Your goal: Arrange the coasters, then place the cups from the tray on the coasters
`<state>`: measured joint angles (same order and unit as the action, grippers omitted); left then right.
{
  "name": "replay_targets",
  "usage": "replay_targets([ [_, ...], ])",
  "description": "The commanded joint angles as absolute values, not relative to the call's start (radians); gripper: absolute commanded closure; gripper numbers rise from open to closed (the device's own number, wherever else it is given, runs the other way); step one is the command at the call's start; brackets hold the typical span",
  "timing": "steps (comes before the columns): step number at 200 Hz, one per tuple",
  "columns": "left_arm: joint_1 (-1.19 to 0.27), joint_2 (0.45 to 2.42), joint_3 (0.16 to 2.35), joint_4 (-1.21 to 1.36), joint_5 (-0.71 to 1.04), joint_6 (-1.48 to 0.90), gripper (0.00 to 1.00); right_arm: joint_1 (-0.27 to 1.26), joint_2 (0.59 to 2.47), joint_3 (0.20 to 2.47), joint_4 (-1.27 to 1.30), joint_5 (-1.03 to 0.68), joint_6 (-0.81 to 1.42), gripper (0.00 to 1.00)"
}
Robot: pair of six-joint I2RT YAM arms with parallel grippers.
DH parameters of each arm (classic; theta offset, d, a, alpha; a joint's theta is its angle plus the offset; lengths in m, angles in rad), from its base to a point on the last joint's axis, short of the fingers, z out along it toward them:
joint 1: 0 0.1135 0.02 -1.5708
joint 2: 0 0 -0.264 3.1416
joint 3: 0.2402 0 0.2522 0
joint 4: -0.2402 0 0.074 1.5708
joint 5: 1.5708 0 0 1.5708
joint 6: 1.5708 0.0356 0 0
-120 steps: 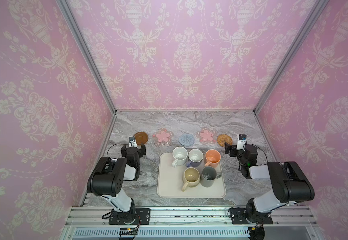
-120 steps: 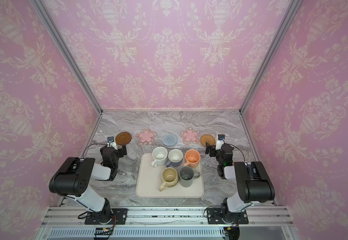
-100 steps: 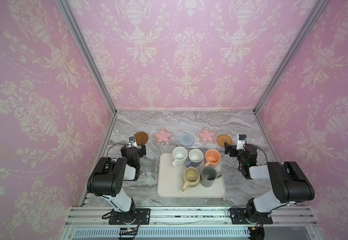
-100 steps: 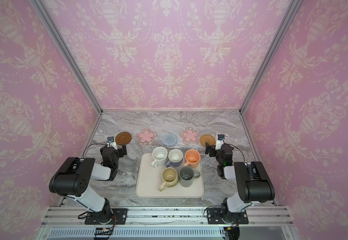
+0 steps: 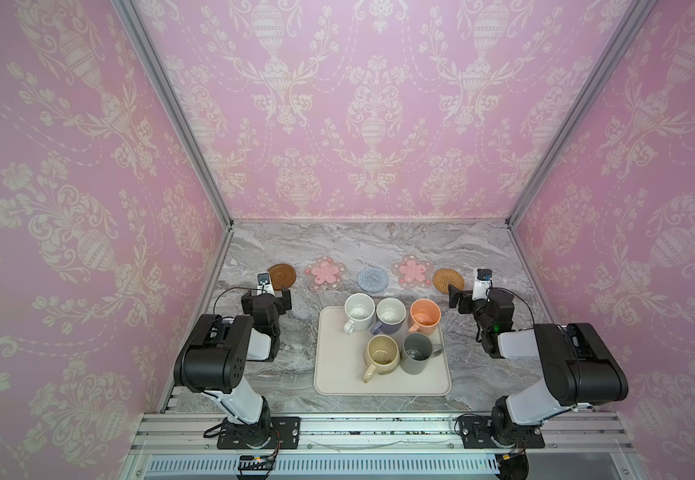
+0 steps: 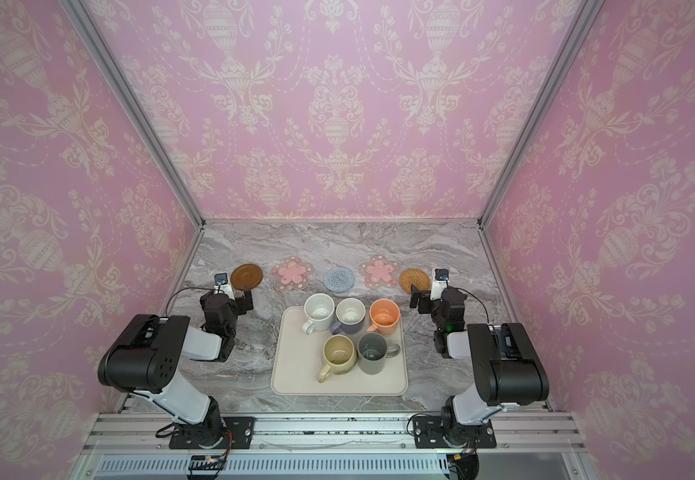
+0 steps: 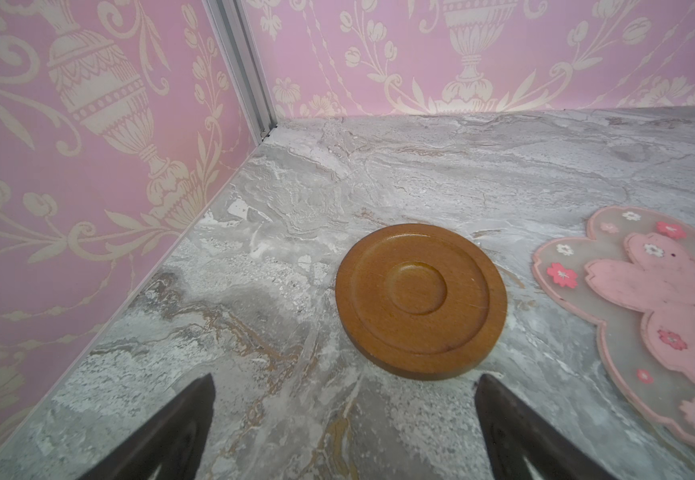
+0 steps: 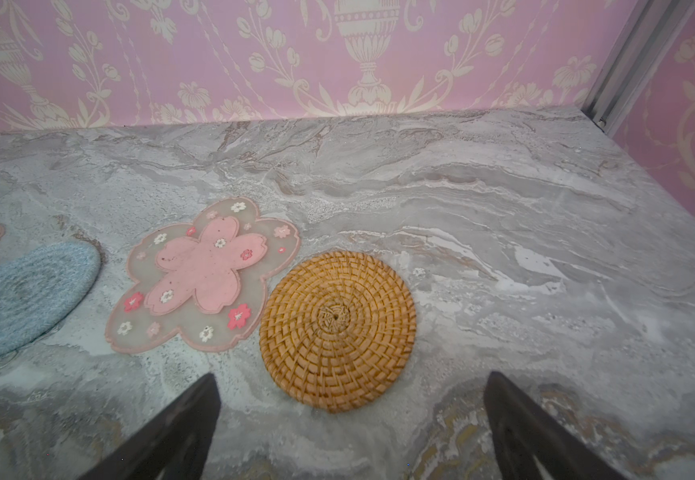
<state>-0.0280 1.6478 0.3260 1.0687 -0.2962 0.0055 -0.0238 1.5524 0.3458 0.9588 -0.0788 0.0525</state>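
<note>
Smooth turned wooden coaster (image 7: 420,301), coarse woven rattan coaster (image 8: 337,330), soft crocheted coaster (image 8: 21,301), rubbery translucent flower coaster (image 8: 204,276), on matt marble-look tabletop (image 8: 503,199).

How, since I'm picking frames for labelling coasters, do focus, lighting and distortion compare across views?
In both top views: soft even light, faint shadows, strong wide-angle perspective. Left wrist: wooden coaster crisp, left tool dark and soft-edged. Right wrist: rattan coaster weave sharp, right tool dark, blue coaster cropped at the picture's edge.
</note>
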Motion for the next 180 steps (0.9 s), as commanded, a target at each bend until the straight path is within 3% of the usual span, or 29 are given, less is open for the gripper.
replay_targets([
  [1,-0.023,1.644,0.339,1.067,-0.278,-0.016,0.01,-0.015,1.549,0.358,0.964,-0.062,0.057,0.0],
  [180,-0.023,1.642,0.334,1.074,-0.27,-0.009,0.01,0.001,1.545,0.357,0.961,-0.101,0.019,0.0],
])
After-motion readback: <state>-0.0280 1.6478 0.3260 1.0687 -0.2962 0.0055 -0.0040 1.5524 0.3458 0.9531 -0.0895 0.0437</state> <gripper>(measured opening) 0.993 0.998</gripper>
